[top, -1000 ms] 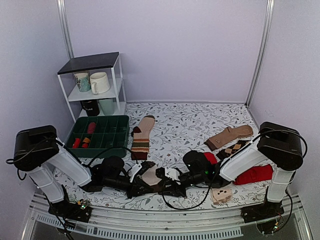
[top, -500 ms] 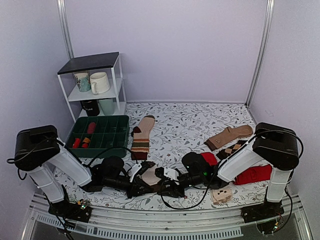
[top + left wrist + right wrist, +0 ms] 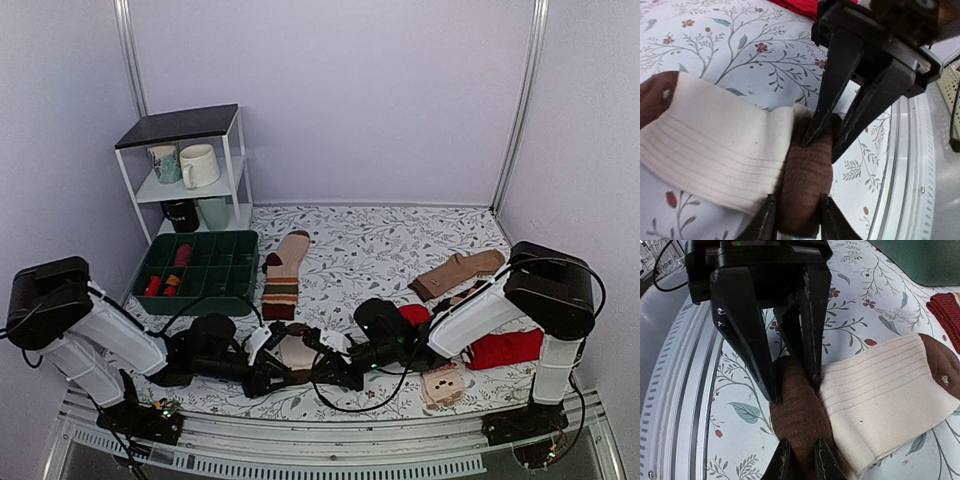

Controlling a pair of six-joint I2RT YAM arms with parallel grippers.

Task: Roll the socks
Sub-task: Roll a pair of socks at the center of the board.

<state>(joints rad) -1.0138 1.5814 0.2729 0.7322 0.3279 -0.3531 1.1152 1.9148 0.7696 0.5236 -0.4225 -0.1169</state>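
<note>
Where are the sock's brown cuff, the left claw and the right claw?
sock's brown cuff (image 3: 802, 180), left wrist view, middle of the ribbing.
left claw (image 3: 794, 389), right wrist view, midway between fingertips.
right claw (image 3: 822, 149), left wrist view, midway between fingertips.

Cream ribbed socks lying flat near front edge; dark brown cuff bunched up.

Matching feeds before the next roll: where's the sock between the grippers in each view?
Top external: sock low centre, just above the rail.
Left wrist: sock left and bottom centre; rail at right.
Right wrist: sock bottom centre to right; rail at left.
Shared landmark: the rail.
</note>
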